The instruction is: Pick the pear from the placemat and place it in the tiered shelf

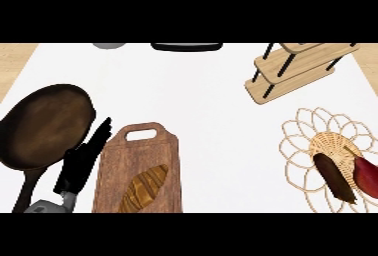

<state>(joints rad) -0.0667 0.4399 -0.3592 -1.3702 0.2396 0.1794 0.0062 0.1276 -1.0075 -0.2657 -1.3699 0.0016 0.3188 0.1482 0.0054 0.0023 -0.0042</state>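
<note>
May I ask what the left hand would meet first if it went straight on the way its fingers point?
Probably nothing nearby: the left hand points away between pan and board, over bare counter. A dark object at the far edge may lie in line.

Left hand (83, 159) at lower left, fingers straight, up.
</note>
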